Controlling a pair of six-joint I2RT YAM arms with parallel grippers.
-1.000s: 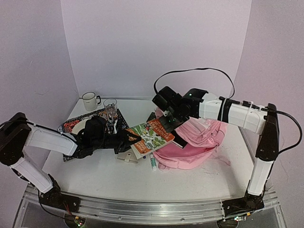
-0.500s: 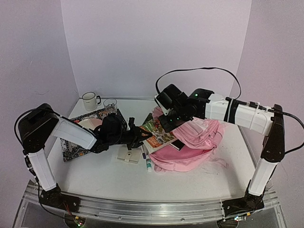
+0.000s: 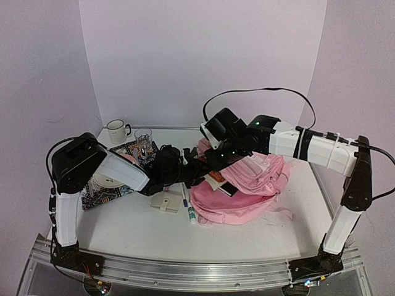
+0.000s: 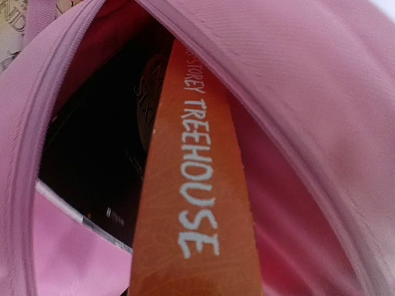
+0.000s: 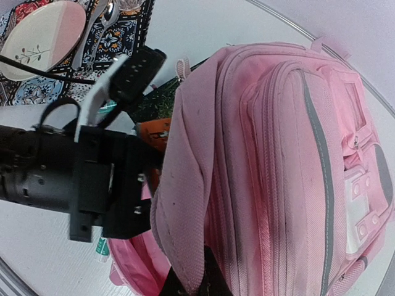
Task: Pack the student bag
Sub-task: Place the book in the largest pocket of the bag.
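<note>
Top external view is showing the worktop (image 3: 136, 237) with a white marker (image 3: 191, 213) and a small beige case (image 3: 165, 202) lying nearest to the arm bases, just beside the student bag (image 3: 259, 197). The student bag is lying on its side at the middle-right of the worktop, with its opening facing left. The left arm (image 3: 117, 169) is reaching to this opening. The left jaws are standing narrow and gripping a book (image 4: 191, 203) with an orange spine, which is sitting partly inside the bag between the pink zip edges. The right arm (image 3: 308, 145) is bending over the bag, and the right jaws are pinching its upper flap tightly, lifted off the lower side. Behind the left arm a patterned mat (image 3: 89, 194) is carrying a plate (image 5: 40, 31). Farther back, a glass (image 3: 143, 139) and a white mug (image 3: 115, 131) are standing near the wall.
</note>
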